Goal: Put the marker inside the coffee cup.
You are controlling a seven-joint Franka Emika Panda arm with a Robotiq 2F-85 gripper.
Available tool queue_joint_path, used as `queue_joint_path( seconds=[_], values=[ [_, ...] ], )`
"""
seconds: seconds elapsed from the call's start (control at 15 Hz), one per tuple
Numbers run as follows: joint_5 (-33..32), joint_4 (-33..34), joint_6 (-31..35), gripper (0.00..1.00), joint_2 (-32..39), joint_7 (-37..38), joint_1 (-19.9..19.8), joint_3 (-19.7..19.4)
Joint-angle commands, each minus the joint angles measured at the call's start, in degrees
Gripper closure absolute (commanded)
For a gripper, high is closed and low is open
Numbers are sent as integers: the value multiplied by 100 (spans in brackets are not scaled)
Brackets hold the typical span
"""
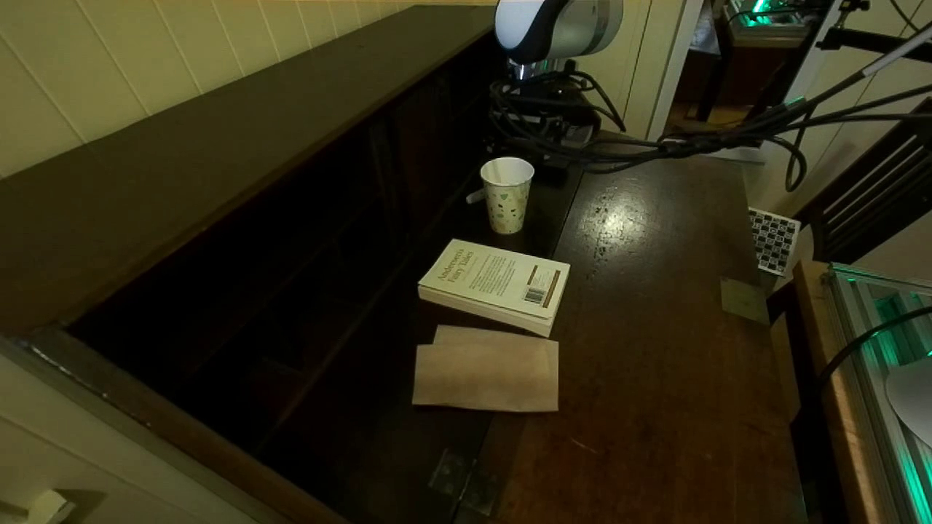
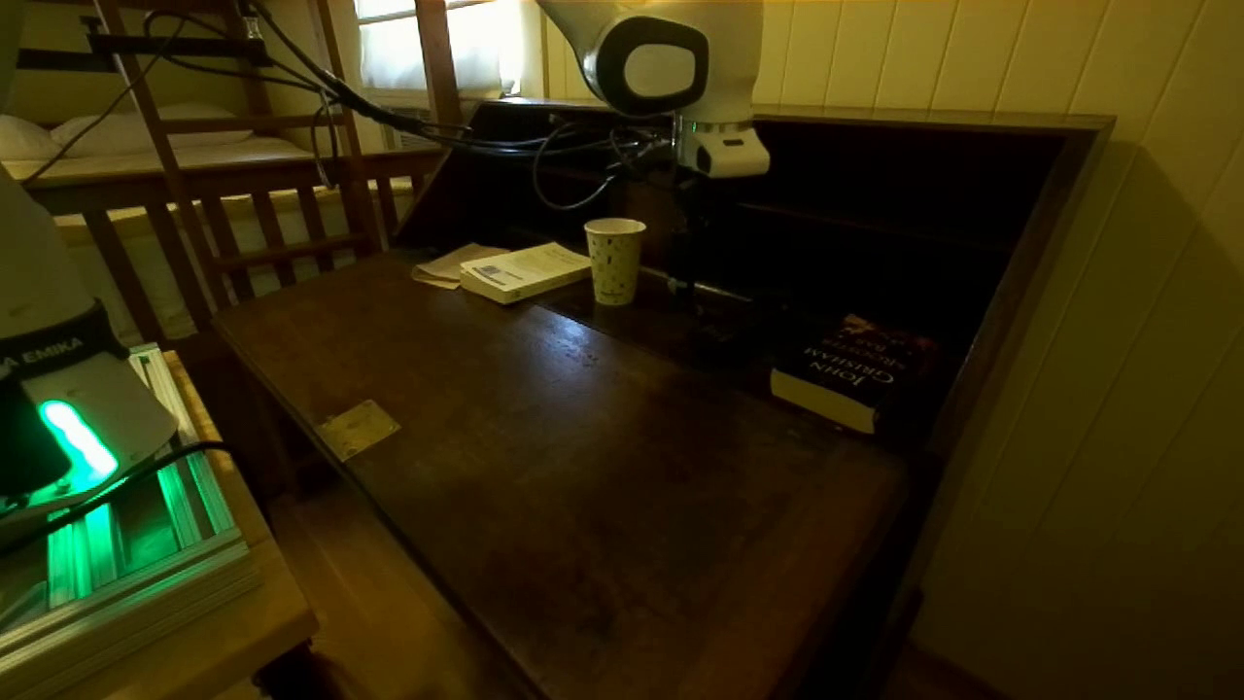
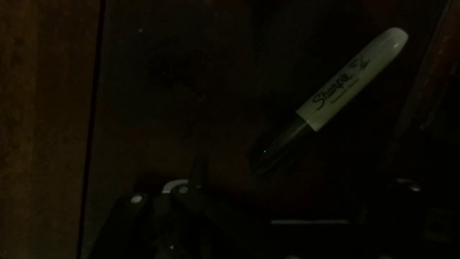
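Presently, you are at the approach step: the marker (image 3: 327, 101) lies flat on the surface (image 1: 641, 306), not yet grasped, and the coffee cup (image 1: 507, 202) stands upright near it. As far as the dark wrist view allows, the jaws stand apart and hold nothing, with the marker's dark end pointing toward the space between them. Next, position the jaws over the middle of the barrel, turn them until they will close squarely across it, then lower and clamp. Closing on the diagonal would likely swivel the marker. Observe your clearances: the marker's pale end lies near the ledge (image 3: 439, 54), so favour the wider stretch of surface toward the seam (image 3: 93, 108) when correcting sideways. In both exterior views the coffee cup stands between the arm (image 2: 724, 58) and the white book (image 1: 495, 282); the dark book (image 2: 855, 374) lies well apart, on the arm's other side. Before you traverse, raise the marker above the cup's rim. Expect to tip it end-down for entry, since a flat carry would probably catch the rim.
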Motion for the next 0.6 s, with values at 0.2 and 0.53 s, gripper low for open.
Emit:
queue_joint_path(
  seconds=[0.2, 0.53],
  values=[
    [135, 312, 70, 0, 429, -318, -29, 58],
    [-6, 611, -201, 35, 672, -478, -11, -22]
  ],
)
